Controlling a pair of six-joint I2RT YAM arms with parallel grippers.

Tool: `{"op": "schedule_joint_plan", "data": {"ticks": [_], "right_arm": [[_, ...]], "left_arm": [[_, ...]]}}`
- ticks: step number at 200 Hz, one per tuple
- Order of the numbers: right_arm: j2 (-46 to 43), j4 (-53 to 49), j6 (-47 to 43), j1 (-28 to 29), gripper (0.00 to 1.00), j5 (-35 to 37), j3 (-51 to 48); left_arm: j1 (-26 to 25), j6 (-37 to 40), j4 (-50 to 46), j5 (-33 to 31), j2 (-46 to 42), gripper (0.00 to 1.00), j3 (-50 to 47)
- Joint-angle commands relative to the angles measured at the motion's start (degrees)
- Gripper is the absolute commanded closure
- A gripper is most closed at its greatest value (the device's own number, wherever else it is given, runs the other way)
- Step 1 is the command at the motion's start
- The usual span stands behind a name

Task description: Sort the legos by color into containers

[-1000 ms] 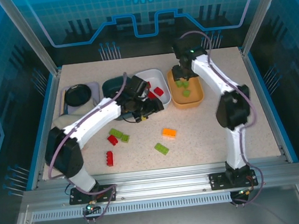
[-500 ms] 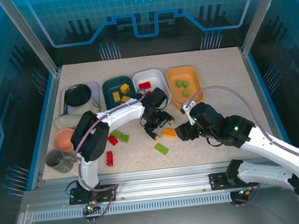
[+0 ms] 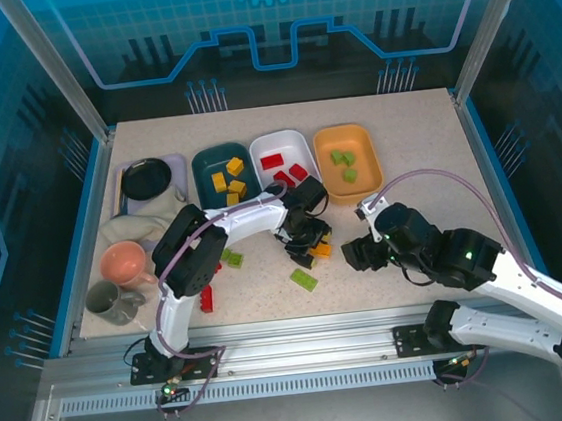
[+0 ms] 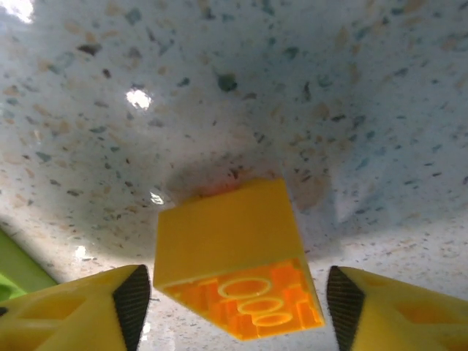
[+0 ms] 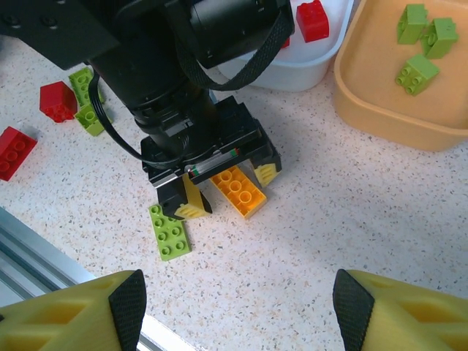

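An orange lego (image 4: 234,263) lies on the table between the fingers of my left gripper (image 4: 235,311), with a narrow gap on each side, so the jaws are open around it. From above, the left gripper (image 3: 310,245) stands over this orange lego (image 3: 322,251) below the white container (image 3: 294,144). My right gripper (image 5: 238,314) hangs open and holds nothing, just right of it (image 3: 354,256). A flat green lego (image 5: 170,232) lies beside the left fingers. The teal container (image 3: 206,163) holds yellow legos, the white one red legos, and the orange container (image 3: 352,196) green legos.
Loose red legos (image 3: 207,298) and green legos (image 3: 232,259) lie below the left forearm. A black dish (image 3: 147,177), a pink bowl (image 3: 123,259) and a grey cup (image 3: 105,301) stand at the far left. The table's front rail (image 5: 44,256) runs close below.
My left gripper has moved from the white container down to the orange lego, and its jaws have narrowed. The right arm has swung from the orange container to the near right of the table.
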Motion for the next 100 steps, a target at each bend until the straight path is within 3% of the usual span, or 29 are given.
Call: {"op": "schedule_joint_plan", "data": {"ticks": [1,51,71,100], "right_arm": [[-0.77,-1.42,1.12,0.85,0.29,0.77,-0.61],[-0.36,-1.61,0.57,0.84,0.29,0.57,0.34],[0.15,-1.19,-0.01,0.85,0.29,0.57,0.91],[2.19,0.68,-1.08,0.42,0.29,-0.27,1.8]], "left_arm": [[-0.7,-1.88,-0.46,-1.76,1.34,0.42,2.04],[-0.6,0.45,-0.29,-3.64,0.92,0.55,3.09],[-0.15,4.07,-2.49,-6.18,-2.13,0.67,4.02],[1.88,10.02,-6.94,-9.31,-8.37,0.71,3.35]]}}
